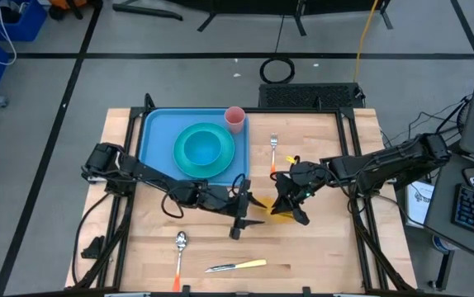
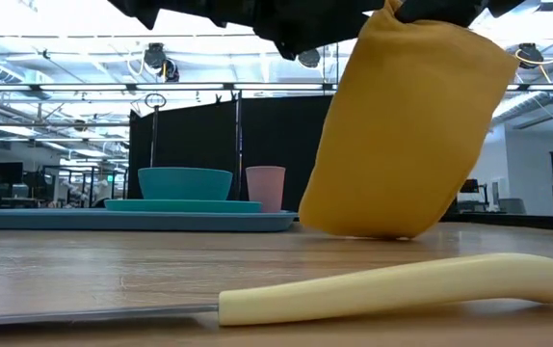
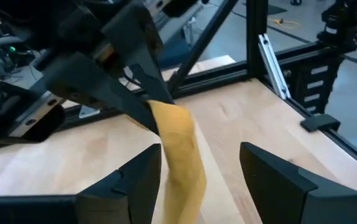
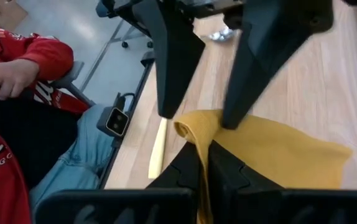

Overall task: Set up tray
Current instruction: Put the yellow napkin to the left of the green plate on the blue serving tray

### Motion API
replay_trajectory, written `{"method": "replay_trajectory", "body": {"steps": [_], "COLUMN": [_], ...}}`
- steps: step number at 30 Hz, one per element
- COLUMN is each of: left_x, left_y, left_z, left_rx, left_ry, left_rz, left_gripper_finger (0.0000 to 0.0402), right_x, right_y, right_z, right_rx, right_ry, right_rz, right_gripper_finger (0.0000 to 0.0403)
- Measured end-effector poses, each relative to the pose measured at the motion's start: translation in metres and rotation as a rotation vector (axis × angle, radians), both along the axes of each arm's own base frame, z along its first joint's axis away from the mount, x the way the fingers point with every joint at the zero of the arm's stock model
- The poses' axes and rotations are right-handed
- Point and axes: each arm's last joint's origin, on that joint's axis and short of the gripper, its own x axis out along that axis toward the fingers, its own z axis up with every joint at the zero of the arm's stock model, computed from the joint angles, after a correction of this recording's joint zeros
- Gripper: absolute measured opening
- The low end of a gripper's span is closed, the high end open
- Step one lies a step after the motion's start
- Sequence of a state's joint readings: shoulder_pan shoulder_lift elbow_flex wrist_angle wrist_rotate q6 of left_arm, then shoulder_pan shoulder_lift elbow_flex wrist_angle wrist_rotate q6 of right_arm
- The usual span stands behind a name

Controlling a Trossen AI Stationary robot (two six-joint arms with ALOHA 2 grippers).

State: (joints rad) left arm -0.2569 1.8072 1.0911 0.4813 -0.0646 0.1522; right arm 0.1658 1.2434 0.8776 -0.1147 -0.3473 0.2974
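Two dark arms meet over a wooden counter (image 1: 319,239), and much of the action is masked: from above, the yellow cloth the right gripper (image 1: 285,200) pinches shows only as patches of colour around and beneath black metal. At counter height both arms are cut off by the frame's upper edge, leaving the cloth (image 2: 407,125) hanging as a broad folded panel whose lower edge sits at or just above the wood; which, cannot be told.

The right gripper is clenched on a gathered fold of the cloth (image 4: 259,149), its fingers pressed together around the fabric. The left gripper (image 1: 239,216) stands released, fingers spread wide on either side of the hanging cloth (image 3: 181,162) without closing on it.

The tray (image 1: 156,136), a large, flat, light-blue rectangle with rounded corners and a low raised rim, lies at the counter's far left corner, close to the grippers. It carries a round teal plate (image 1: 227,157) with a teal bowl (image 1: 202,147) on it and a pink cup (image 1: 234,118) at the tray's far right corner.

A fork (image 1: 274,151) lies just right of the tray. A spoon (image 1: 180,247) and a pale-handled knife (image 1: 237,266) lie near the front edge; the knife's blade is blurred in the low view. A person's red sleeve (image 4: 32,53) and hand (image 4: 4,76) show beyond the counter.
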Motion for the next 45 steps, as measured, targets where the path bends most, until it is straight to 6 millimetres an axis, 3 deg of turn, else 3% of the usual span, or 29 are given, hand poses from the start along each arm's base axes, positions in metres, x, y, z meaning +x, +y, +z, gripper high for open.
{"method": "replay_trajectory", "body": {"steps": [15,25,36,42,45], "left_x": [0.001,0.001,0.001,0.001,0.001], "left_y": [0.003,0.004,0.003,0.004,0.005], "left_z": [-0.001,-0.002,-0.002,-0.001,-0.001], "left_rx": [-0.031,-0.039,-0.04,-0.038,-0.039], "left_ry": [0.014,0.025,0.021,0.013,0.014], "left_rz": [-0.024,-0.025,-0.044,-0.051,-0.053], "left_gripper_finger": [0.0216,0.0136,0.0085,0.0013,0.0011], "right_x": [0.013,0.014,0.015,0.016,0.016], "right_y": [0.004,0.005,0.005,0.005,0.005], "right_z": [-0.009,-0.01,-0.008,-0.007,-0.007], "right_rx": [0.05,0.054,0.045,0.041,0.036], "right_ry": [-0.02,-0.022,-0.043,-0.064,-0.068], "right_rz": [0.068,0.08,0.087,0.097,0.099], "right_gripper_finger": [0.0003,0.0004,0.0004,0.0004,0.0004]}}
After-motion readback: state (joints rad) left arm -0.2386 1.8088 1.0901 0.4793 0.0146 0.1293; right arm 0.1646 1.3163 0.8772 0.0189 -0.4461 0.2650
